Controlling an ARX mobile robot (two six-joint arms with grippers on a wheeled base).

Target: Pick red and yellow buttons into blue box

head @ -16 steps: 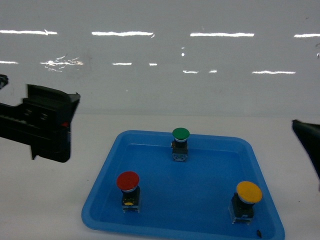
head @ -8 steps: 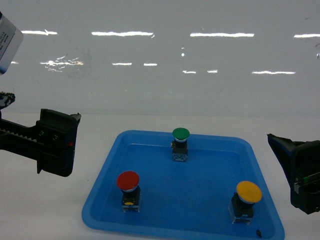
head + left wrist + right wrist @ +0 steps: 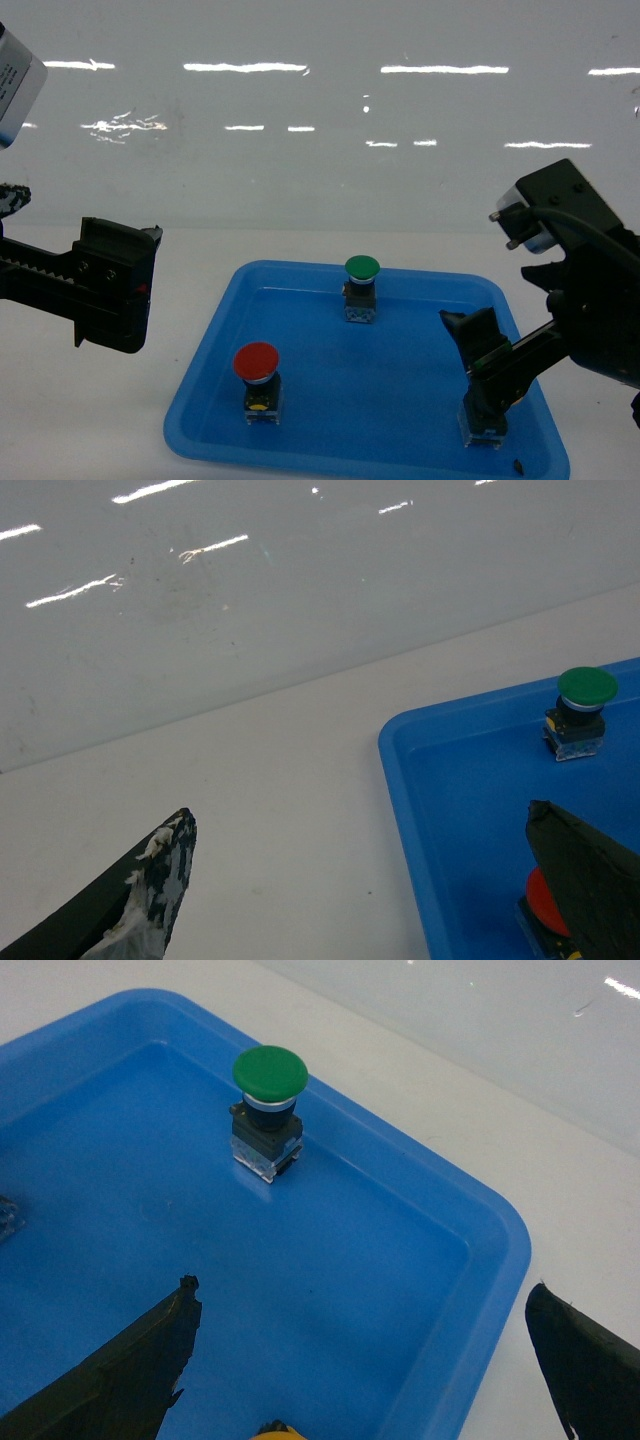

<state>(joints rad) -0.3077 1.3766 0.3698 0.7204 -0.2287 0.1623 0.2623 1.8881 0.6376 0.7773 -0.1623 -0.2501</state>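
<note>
Red button (image 3: 256, 362) stands cap-up in tray (image 3: 400, 440); both tools, left (image 3: 370, 880) and right (image 3: 365, 1360), gape.

The blue tray (image 3: 400, 440) under my arms is looking like smooth moulded plastic with a soft sheen. The red button (image 3: 256, 361) and the green button (image 3: 270, 1071) are showing matt plastic caps on black bodies with clear glossy bases. My left gripper (image 3: 360, 880) fingers are showing matt black with worn, whitish scuffed tips. The white tabletop (image 3: 290, 810) is reading matt, and the wall (image 3: 320, 110) behind is gleaming glossy.
</note>
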